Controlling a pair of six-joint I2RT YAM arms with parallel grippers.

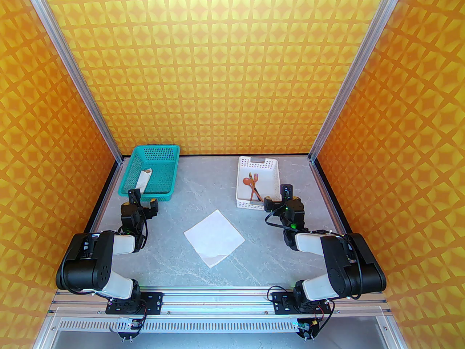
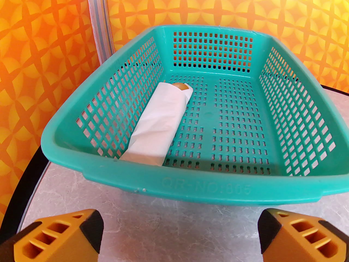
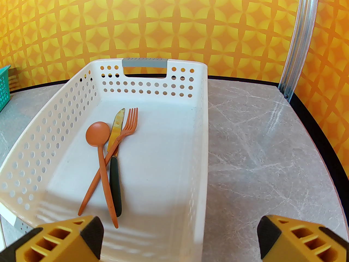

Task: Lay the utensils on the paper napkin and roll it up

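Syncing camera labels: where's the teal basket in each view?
Top external: teal basket at the table's far left, by the back wall.
Left wrist: basket centre frame, close up, a white paper roll inside.
Right wrist: a sliver of the basket at the left edge, above mid-height.
Shared landmark: the grey marbled table.

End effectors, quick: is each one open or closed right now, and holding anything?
Left end effector: open, holding nothing.
Right end effector: open, holding nothing.
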